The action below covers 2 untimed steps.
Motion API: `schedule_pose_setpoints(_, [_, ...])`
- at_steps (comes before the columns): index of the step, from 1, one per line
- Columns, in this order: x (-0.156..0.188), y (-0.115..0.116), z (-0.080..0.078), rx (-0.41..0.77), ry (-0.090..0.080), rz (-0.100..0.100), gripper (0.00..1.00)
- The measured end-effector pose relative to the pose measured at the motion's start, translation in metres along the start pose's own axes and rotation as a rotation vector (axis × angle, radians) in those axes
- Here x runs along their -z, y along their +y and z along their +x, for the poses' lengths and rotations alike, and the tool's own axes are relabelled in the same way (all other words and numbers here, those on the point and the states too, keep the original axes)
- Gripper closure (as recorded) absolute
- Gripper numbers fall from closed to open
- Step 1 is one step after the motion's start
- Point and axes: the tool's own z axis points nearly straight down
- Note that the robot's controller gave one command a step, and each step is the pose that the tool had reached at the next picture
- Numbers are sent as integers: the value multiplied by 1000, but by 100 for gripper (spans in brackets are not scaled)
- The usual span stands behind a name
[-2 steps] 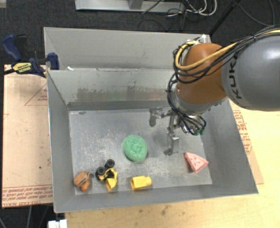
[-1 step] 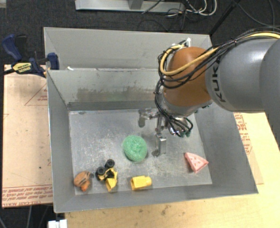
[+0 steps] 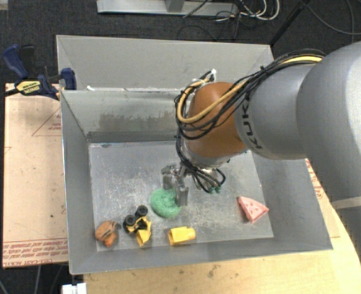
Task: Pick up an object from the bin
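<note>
The gripper (image 3: 176, 187) hangs low over the middle of the bin (image 3: 76, 164), fingers spread with nothing seen between them. The green rounded lump (image 3: 163, 206) lies just beside it toward the front edge, apparently touching the nearer finger

In the bin (image 3: 119, 176), claw (image 3: 176, 185) over a lump (image 3: 162, 206), wedge (image 3: 252, 208) rightward, block (image 3: 181, 235) in front

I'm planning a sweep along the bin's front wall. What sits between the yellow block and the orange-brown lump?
The black-and-yellow toy lies between the yellow block and the orange-brown lump, apart from both, as the camera view shows.
</note>
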Motion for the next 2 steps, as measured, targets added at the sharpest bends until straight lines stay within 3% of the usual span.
schedule_pose_setpoints(1, [0, 0, 0, 0, 0, 0, 100])
schedule_pose_setpoints(2, [164, -23, 16, 3, 2, 0, 100])
